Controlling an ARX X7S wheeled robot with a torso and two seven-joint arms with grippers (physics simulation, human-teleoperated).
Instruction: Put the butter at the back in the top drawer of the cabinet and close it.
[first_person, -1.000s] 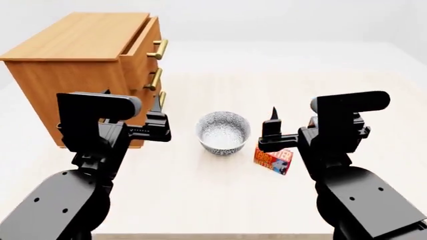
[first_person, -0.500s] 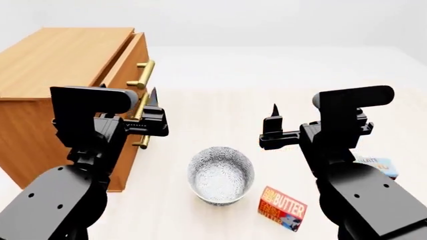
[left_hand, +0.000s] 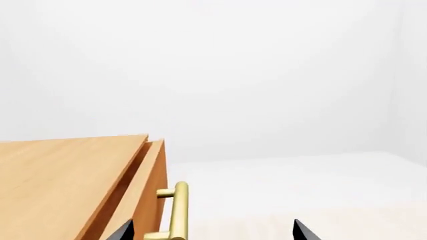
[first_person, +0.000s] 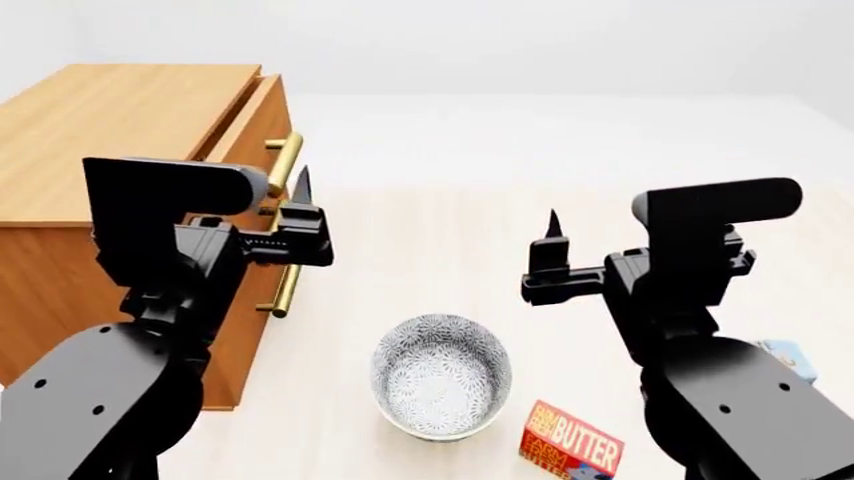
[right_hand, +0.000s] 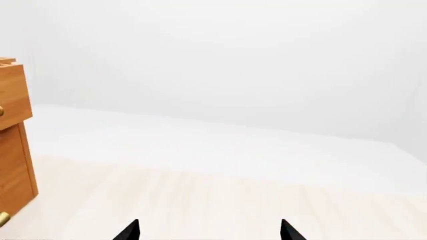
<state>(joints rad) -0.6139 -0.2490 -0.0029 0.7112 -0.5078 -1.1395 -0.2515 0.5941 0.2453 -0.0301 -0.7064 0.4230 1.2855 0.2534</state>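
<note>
Pale wooden worktop (first_person: 441, 250) underneath everything, running back to a white wall.

Orange-brown cabinet (first_person: 107, 120) with flat top, outward of the left pincer (first_person: 302, 205) and by far the biggest item. Top drawer (first_person: 260, 120) pulled slightly proud of the cabinet face, gap showing along its upper edge; brass bar handle (left_hand: 177, 210) just beside the left pincer's tips, seen between the cabinet edge and the near tip in the left wrist view. Second brass handle (first_person: 283, 290) lower down, below that pincer.

Left pincer raised, tips wide apart in the wrist view, nothing between them. Right pincer (first_person: 551, 240) likewise raised over bare worktop, tips (right_hand: 130, 231) spread wide, holding nothing.

Patterned white-and-grey bowl (first_person: 441, 375) on the worktop, below and between the two pincers, nearer the robot than either.

Butter (first_person: 571, 442): small red-orange carton, white "BUTTER" lettering, lying flat and skewed, just beside the bowl on its right, well below the right pincer, touched by neither. Partly cut by the picture edge.

Blue corner of another box (first_person: 787, 355) peeking out behind the right arm, mostly hidden.
</note>
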